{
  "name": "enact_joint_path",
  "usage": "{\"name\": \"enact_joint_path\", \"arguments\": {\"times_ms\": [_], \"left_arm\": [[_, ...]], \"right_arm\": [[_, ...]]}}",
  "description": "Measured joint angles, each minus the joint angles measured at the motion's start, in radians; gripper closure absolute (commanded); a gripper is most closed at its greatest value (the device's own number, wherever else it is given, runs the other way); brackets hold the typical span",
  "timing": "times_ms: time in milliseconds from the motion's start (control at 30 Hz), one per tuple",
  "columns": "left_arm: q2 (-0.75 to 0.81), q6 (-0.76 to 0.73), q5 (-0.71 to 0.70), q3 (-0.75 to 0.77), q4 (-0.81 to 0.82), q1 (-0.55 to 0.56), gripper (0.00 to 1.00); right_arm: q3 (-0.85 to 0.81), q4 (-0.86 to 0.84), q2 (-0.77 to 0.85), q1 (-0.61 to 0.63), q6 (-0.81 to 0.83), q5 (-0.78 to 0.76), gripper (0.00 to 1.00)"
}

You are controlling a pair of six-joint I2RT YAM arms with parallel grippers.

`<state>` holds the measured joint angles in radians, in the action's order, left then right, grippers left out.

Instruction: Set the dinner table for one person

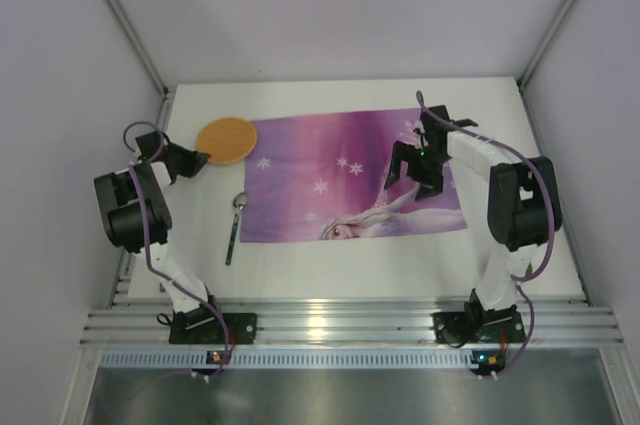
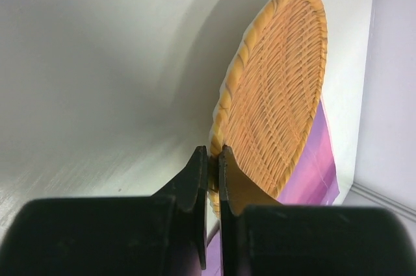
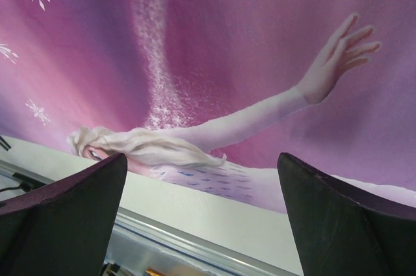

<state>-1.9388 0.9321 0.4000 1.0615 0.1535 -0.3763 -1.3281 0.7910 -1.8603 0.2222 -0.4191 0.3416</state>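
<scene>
A round woven orange plate point(image 1: 227, 139) sits at the back left of the white dinner table point(image 1: 330, 275), its right edge over the purple placemat point(image 1: 330, 170). My left gripper point(image 1: 200, 158) is shut on the plate's rim; the left wrist view shows the jaws point(image 2: 213, 154) pinching the braided edge of the plate point(image 2: 276, 87). A metal spoon point(image 1: 236, 225) lies left of the placemat. My right gripper point(image 1: 420, 180) is open and empty above the placemat's right part; in its wrist view the fingers point(image 3: 84, 191) frame the princess print point(image 3: 214, 126).
White walls close in the table on three sides. An aluminium rail point(image 1: 340, 325) runs along the near edge with both arm bases on it. The table's near edge and rail also show in the right wrist view point(image 3: 195, 237).
</scene>
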Motion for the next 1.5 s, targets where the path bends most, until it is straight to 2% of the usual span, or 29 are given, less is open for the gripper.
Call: {"name": "enact_joint_path", "arguments": {"times_ms": [300, 500, 700, 833, 1067, 1200, 1500], "left_arm": [[0.053, 0.001, 0.06, 0.059, -0.049, 0.003, 1.0], [0.057, 0.11, 0.135, 0.125, 0.063, 0.053, 1.0], [0.057, 0.173, 0.195, 0.201, 0.162, 0.204, 1.0], [0.039, 0.174, 0.237, 0.242, 0.204, 0.374, 1.0], [-0.091, 0.113, 0.274, 0.291, 0.168, 0.629, 1.0], [-0.121, 0.06, 0.267, 0.276, 0.101, 0.675, 1.0], [-0.121, -0.037, 0.226, 0.174, 0.044, 0.671, 1.0]], "right_arm": [[-0.002, -0.008, 0.002, -0.003, -0.004, -0.005, 0.0], [-0.036, -0.005, 0.021, -0.025, -0.013, -0.004, 0.0], [-0.05, -0.004, 0.085, -0.077, -0.019, -0.001, 0.0], [-0.039, -0.002, 0.134, -0.119, -0.019, 0.0, 0.0], [0.06, 0.002, 0.275, -0.202, -0.019, 0.0, 0.0], [0.138, 0.005, 0.348, -0.212, -0.019, 0.001, 0.0], [0.241, 0.016, 0.396, -0.211, -0.017, 0.004, 0.0]]}}
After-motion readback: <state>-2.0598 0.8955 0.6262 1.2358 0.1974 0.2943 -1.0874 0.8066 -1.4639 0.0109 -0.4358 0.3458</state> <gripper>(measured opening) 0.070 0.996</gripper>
